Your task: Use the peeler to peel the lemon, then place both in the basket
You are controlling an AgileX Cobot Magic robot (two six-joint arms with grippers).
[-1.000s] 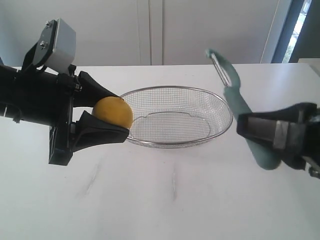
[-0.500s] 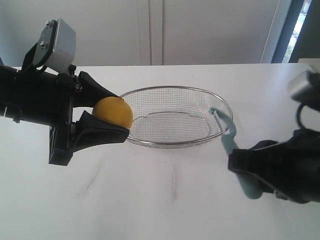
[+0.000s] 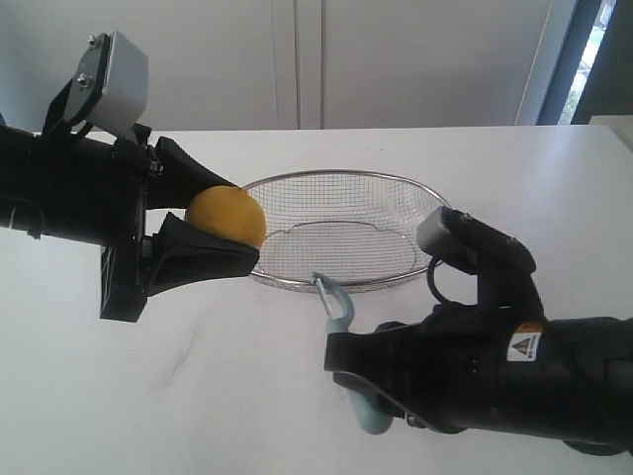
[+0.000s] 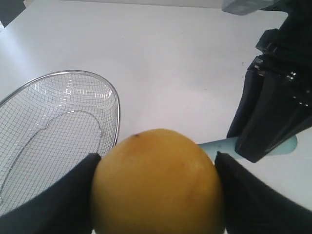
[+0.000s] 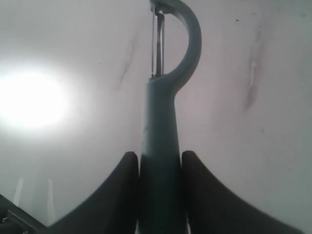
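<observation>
The yellow lemon (image 3: 226,218) hangs above the table just left of the wire basket (image 3: 348,178), with my left gripper (image 3: 232,220) shut on it; close up the lemon (image 4: 157,183) fills the space between both black fingers. My right gripper (image 3: 348,371) is shut on the teal handle of the peeler (image 3: 339,309), low in front of the basket, head pointing up toward the lemon. From the right wrist the peeler (image 5: 161,146) runs straight out between the fingers (image 5: 195,180), with its curved head and blade at the far end. The basket (image 4: 116,102) holds nothing.
A white tabletop (image 3: 247,396) spreads under both arms, with faint scuff marks. The bulky black right arm (image 3: 514,376) covers the near right part of the table. A white wall and a window edge lie behind.
My right arm has swung the peeler from high at the right, down and leftward, to low in front of the basket. The left gripper with the lemon has barely moved.
</observation>
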